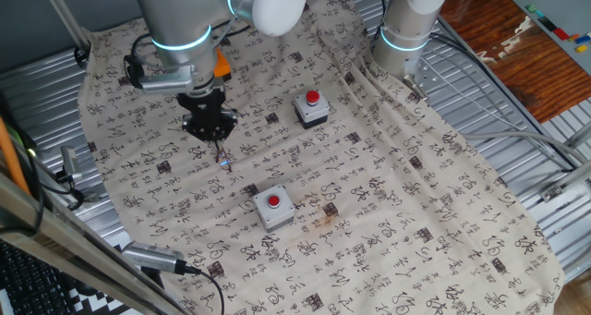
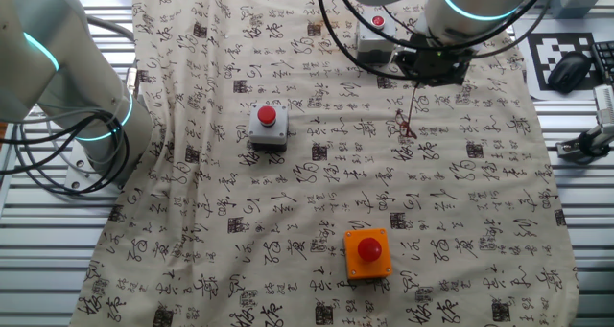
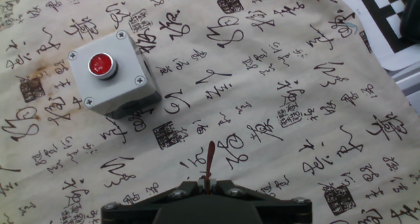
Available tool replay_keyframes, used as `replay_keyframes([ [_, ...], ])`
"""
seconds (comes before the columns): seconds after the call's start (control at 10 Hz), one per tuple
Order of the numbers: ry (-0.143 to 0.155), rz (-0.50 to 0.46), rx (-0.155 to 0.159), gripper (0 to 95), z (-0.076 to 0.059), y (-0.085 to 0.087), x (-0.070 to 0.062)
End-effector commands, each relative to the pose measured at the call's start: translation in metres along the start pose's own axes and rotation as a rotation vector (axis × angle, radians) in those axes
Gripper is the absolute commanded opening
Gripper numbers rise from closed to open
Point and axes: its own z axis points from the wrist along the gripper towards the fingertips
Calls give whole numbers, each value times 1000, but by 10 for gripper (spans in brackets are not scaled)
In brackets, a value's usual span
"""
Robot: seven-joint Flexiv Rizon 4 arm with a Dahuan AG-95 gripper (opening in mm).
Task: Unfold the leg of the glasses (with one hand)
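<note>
The gripper [image 3: 205,190] fills the bottom of the hand view, its dark jaws clenched on one thin reddish leg of the glasses [image 3: 209,159], which sticks out past the fingertips over the cloth [image 3: 275,66]. That cloth, printed all over with black characters, is the largest thing here and covers the desk [image 1: 545,139] almost from edge to edge, with slatted metal showing at the sides. The silver arm [image 1: 180,29] reaches down over the middle of the cloth, and in the other fixed view the glasses [image 2: 407,124] hang below the gripper [image 2: 422,78], lifted off or barely touching the cloth; I cannot tell which. Three button boxes sit well apart: a grey box [image 1: 273,207] with a red button toward the near edge in one fixed view, another grey box [image 1: 312,109] with a red button nearer the far side, and an orange box [image 2: 368,253] with a red button close to the near edge in the other fixed view
</note>
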Motion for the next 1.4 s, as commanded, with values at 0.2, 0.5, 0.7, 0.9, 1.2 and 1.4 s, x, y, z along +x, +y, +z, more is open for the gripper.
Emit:
replay_keyframes([
  [0.2, -2, -5, -2, 0, -8, 0, 7],
  [0.5, -36, 8, -15, 0, -10, 0, 9],
  [0.7, -56, 12, -23, 0, -10, 0, 9],
  [0.9, -69, 17, -26, 0, -10, 0, 8],
  [1.2, -67, 14, -25, 190, -10, 0, 8],
  [1.4, -67, 13, -25, 190, -10, 0, 8],
])
